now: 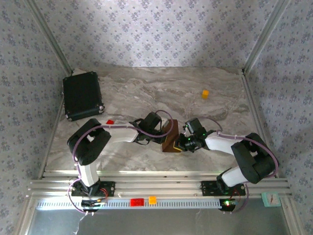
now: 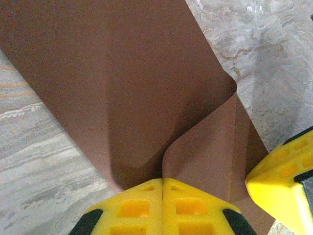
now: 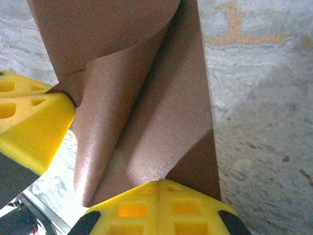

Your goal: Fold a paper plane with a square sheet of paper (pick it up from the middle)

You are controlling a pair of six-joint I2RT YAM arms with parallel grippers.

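The square sheet of paper [image 1: 171,137] is dark brown and lies on the marble table between my two grippers, bent into a loose fold, not a pointed paper plane. In the left wrist view the sheet [image 2: 146,88] curls over itself, and my left gripper [image 2: 162,180] is shut on its near edge. The right gripper's yellow finger [image 2: 283,181] shows at the right there. Seen from the right wrist, the paper [image 3: 146,122] rises as a rolled flap, with my right gripper [image 3: 160,182] shut on its lower edge. The left gripper's fingers [image 3: 29,122] pinch the flap's left side.
A black rectangular case [image 1: 82,95] lies at the back left of the table [image 1: 146,88]. A small orange block [image 1: 205,93] sits at the back right, and a small red block [image 1: 110,122] lies beside the left arm. Metal frame rails border the table.
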